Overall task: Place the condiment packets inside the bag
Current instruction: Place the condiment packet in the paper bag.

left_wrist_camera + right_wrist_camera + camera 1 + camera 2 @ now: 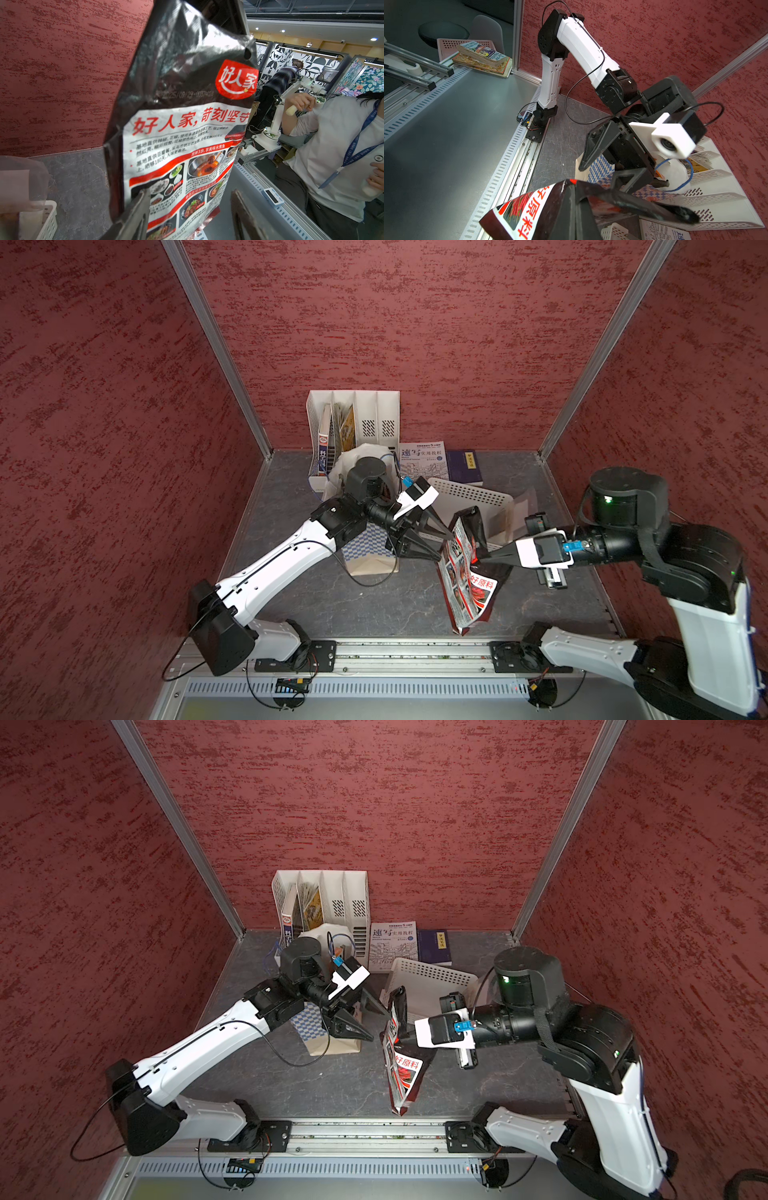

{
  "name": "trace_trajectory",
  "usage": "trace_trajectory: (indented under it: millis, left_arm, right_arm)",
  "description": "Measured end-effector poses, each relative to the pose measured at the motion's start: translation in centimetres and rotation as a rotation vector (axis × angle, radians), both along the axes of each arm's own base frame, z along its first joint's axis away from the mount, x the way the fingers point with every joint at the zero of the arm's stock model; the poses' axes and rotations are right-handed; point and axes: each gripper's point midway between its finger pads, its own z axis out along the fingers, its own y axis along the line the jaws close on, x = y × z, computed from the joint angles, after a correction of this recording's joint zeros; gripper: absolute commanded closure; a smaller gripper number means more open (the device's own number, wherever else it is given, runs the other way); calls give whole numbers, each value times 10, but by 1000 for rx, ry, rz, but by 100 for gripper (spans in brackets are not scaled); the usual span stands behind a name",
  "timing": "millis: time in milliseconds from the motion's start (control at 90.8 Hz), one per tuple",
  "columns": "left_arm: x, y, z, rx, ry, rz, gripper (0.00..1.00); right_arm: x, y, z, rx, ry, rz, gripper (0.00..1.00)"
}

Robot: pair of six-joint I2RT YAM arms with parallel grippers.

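Jaws of the right gripper are pressed tight on the middle of a black condiment packet, holding it up between the two arms with its printed white-and-red panel facing the left arm. In the left wrist view the packet fills the frame, red logo at its top and food photos lower down.

The left gripper stands partly open, and its dark fingers flank the packet's near edge. Whether they touch the foil is hard to tell from these angles.

The blue-and-white checkered bag stands upright on the grey table, partly under the left wrist, with its white mouth open and a blue cord handle showing. It sits just in front of the white slotted file holder. The packet is beside the bag, not in it. A white perforated basket lies behind the packet, near a sketching manual and a dark blue book.
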Motion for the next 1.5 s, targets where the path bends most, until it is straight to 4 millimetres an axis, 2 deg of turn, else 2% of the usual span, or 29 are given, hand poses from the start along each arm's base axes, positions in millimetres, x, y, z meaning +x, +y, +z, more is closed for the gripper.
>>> trace_trajectory:
  millis: [77, 165, 286, 386, 496, 584, 683, 815, 882, 981, 1091, 1212, 1234, 1311, 1377, 1499]
  left_arm:
    - [0, -1, -1, 1, 2, -4, 41]
    - [-1, -1, 0, -7, -8, -11, 32]
    - [-2, -1, 0, -9, -11, -12, 30]
    - [4, 4, 2, -10, -10, 11, 19]
    - [15, 17, 6, -26, -28, 84, 9]
    - [16, 22, 13, -39, -41, 114, 8]
    - [9, 19, 17, -43, -39, 97, 10]
    - [-10, 6, 15, -26, -27, 15, 10]
    - [-20, 1, 11, -17, -23, -18, 19]
    - [-25, -5, 7, -6, -13, -50, 60]
    - [-19, -10, 1, 7, 1, -52, 98]
    - [-19, -8, 0, 12, 8, -58, 100]
    - [-18, -7, 1, 13, 9, -52, 100]
    - [-11, -1, 2, 14, 13, -4, 100]
    - [2, 9, 3, 18, 29, 74, 100]
    - [35, 38, 7, 3, 44, 290, 100]
  right_arm:
    - [-1, 0, 1, 4, -2, 4, 100]
    - [-1, 0, 1, 7, -2, 7, 100]
    - [-3, 0, 2, 10, 1, 14, 100]
    - [-4, 0, 2, 12, 4, 20, 100]
    - [-6, 0, 3, 18, 6, 29, 100]
    - [-8, -1, 4, 22, 7, 36, 100]
    - [-10, 0, 4, 27, 9, 44, 100]
    - [-8, 2, 1, 23, 17, 46, 100]
    - [-8, 2, 2, 24, 17, 47, 100]
    - [-8, 2, 2, 25, 16, 48, 100]
    - [-8, 1, 3, 30, 12, 45, 100]
    - [-7, 0, 0, 35, 11, 22, 100]
    - [-6, -1, 0, 37, 13, 13, 97]
    - [-1, -2, -1, 53, 12, -32, 67]
    - [6, -3, -1, 72, 22, -85, 37]
    - [21, -7, -10, 93, 58, -207, 12]
